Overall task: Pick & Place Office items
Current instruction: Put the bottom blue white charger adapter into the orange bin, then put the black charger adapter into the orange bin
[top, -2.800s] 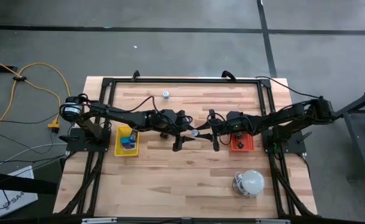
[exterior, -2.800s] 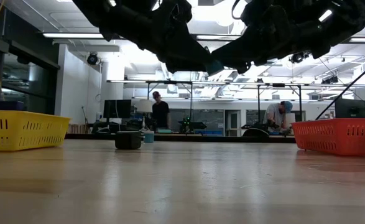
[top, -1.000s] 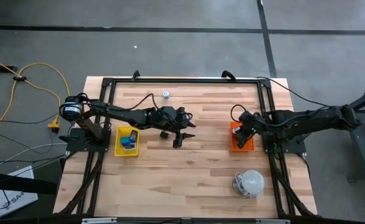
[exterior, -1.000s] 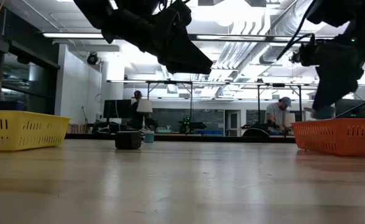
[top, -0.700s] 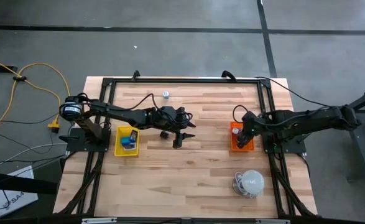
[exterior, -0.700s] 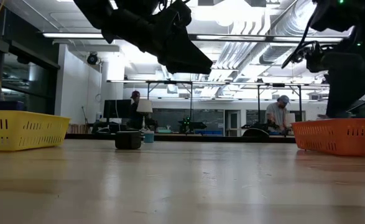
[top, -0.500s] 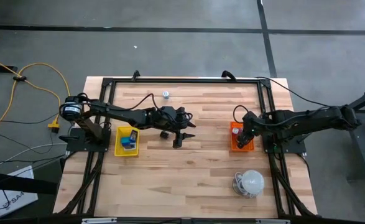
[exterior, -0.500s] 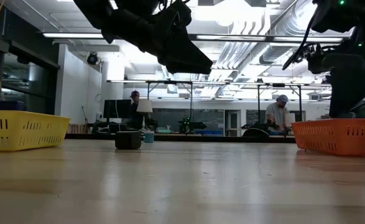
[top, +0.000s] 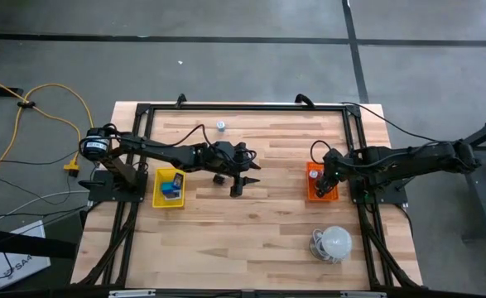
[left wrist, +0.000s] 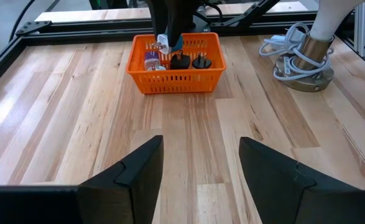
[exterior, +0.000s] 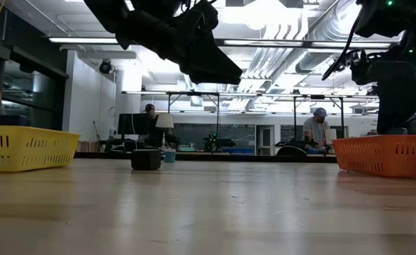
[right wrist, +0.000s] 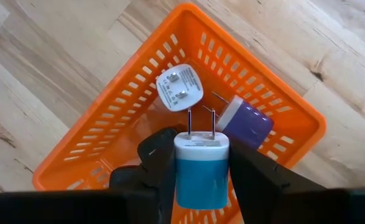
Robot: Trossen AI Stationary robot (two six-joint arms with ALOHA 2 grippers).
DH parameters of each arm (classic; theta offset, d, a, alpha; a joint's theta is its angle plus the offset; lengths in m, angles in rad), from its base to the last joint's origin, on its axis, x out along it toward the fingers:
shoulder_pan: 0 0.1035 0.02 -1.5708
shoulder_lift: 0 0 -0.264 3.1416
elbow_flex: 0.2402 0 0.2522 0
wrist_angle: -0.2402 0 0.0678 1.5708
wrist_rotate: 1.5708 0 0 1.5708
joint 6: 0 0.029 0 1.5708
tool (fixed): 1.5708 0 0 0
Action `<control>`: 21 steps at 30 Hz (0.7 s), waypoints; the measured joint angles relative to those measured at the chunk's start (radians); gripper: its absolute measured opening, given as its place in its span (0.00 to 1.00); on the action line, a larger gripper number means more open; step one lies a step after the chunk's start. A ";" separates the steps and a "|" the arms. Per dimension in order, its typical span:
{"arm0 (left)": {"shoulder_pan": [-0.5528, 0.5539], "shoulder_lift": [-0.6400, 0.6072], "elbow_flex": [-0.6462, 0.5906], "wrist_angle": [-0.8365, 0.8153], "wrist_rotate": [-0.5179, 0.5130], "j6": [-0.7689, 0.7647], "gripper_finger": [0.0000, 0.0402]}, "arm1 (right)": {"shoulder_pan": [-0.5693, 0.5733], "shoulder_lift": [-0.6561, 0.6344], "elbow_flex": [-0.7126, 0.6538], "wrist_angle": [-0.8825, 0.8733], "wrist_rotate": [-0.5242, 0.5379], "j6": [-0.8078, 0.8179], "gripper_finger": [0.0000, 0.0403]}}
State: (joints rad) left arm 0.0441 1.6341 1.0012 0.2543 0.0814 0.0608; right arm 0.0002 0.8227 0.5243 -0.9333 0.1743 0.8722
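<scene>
My right gripper (right wrist: 201, 163) points steeply down over the orange tray (right wrist: 94, 127), shut on a blue charger (right wrist: 201, 180) with a white face and two prongs. In the tray lie a white charger (right wrist: 179, 88), a purple one (right wrist: 247, 122) and two black ones (left wrist: 190, 61). My left gripper (left wrist: 201, 168) hangs open above the middle of the table (top: 236, 189), with nothing between its fingers. A small black block (exterior: 146, 159) rests on the table close by. A white-silver round bit (top: 221, 126) sits near the far edge. My right gripper pinches the blue charger by its two opposite sides (right wrist: 181, 177) between its two fingers (right wrist: 160, 163). The fingers come from above, slanting steeply down. The charger's prongs (right wrist: 201, 121) point away from the gripper, down at the tray, and it hangs over the tray's inside.
A yellow tray (top: 159, 189) with blue pieces stands at the table's left. A large white dome with a coiled cable (top: 335, 242) sits near the front right. A black frame (top: 243, 108) runs round the tabletop. People move in the room behind.
My right gripper has moved from the middle of the table to over the orange tray, come lower and turned far round, still carrying the blue charger.
</scene>
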 joint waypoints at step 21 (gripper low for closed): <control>0.000 0.000 0.000 0.000 0.000 -0.005 0.50 | 0.000 0.000 0.000 0.001 -0.017 -0.003 0.40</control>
State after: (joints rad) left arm 0.0441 1.6341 1.0012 0.2543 0.0814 0.0559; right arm 0.0002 0.8227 0.5243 -0.9321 0.1577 0.8696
